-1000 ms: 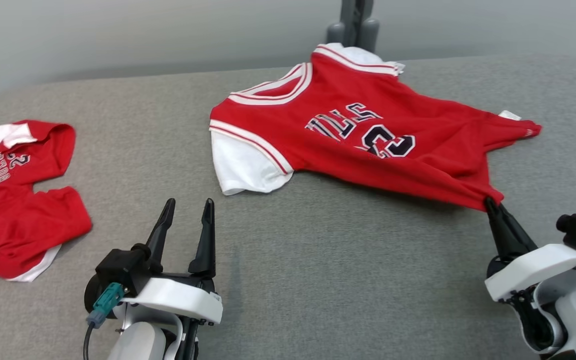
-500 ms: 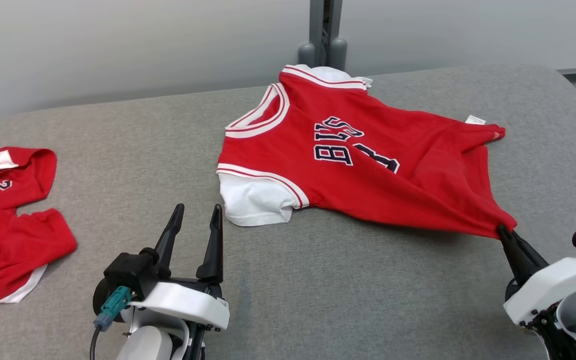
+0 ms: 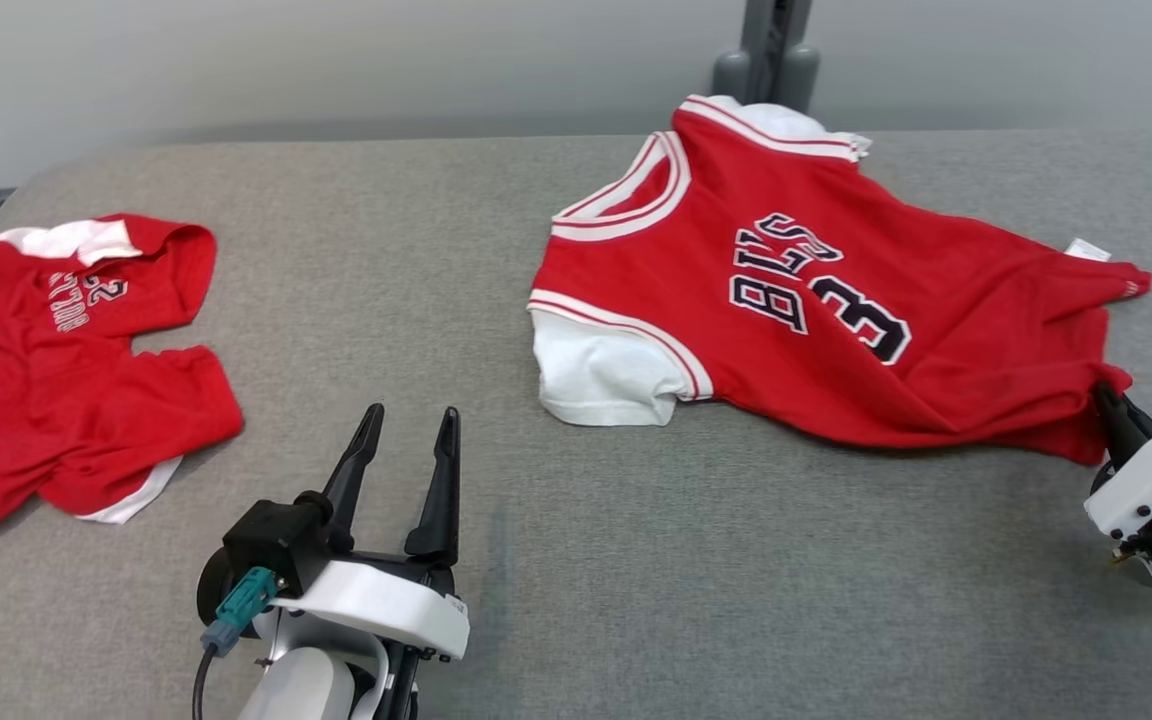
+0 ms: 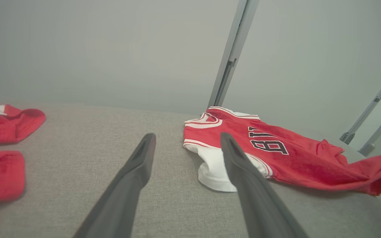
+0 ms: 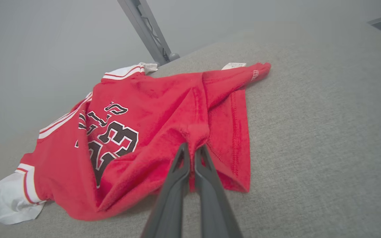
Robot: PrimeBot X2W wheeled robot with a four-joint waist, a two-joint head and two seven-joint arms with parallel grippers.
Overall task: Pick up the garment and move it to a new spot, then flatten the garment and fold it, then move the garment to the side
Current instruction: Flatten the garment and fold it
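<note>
My right gripper (image 5: pixel 191 148) pinches the garment (image 3: pixel 986 340) at its hem. It's soft, light and bunching, so I'd take the other hem corner with my spread left gripper (image 3: pixel 412 414).

In the head view the right pincer (image 3: pixel 1102 395) has its fingertips lost in a bunched fold at the hem of the jersey (image 3: pixel 836 300), and its arm runs off the right and bottom edges. A crease across the chest swallows the middle of the lettering and the first digit (the right wrist view shows a 23). The print on the small white tag (image 3: pixel 1088 249) at the far hem is too small to read. The second shirt (image 3: pixel 66 370) is cut by the left edge. The grey post (image 3: pixel 769 50) behind the table (image 3: pixel 436 200) is cropped at the top.
</note>
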